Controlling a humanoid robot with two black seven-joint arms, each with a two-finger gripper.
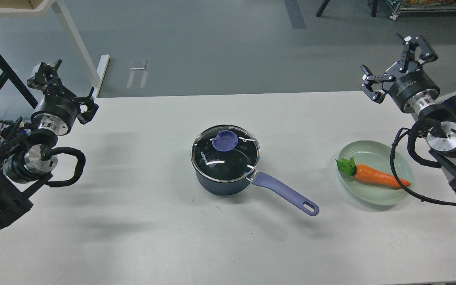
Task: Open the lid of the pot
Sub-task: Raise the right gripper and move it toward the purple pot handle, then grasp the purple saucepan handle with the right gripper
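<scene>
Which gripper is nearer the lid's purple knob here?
Roughly equal; the left gripper looks slightly nearer in this view. It hangs up-left of the knob, over the table's far-left edge; the right gripper hangs up-right, beyond the plate.

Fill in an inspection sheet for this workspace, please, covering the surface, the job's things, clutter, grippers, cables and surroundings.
Surface: white table, a few small dark specks near the pot.
Job's things: navy saucepan at centre, lavender handle pointing toward the lower right; glass lid seated on it, purple knob on top.
Clutter: pale green plate at right holding a carrot.
Grippers: left gripper raised at the table's left edge, fingers hard to tell apart; right gripper raised at the right, open and empty.
Cables: black cable from the right arm hangs across the plate's rim; a cable loop at the left arm.
Surroundings: grey floor, white table leg at the back left.
</scene>
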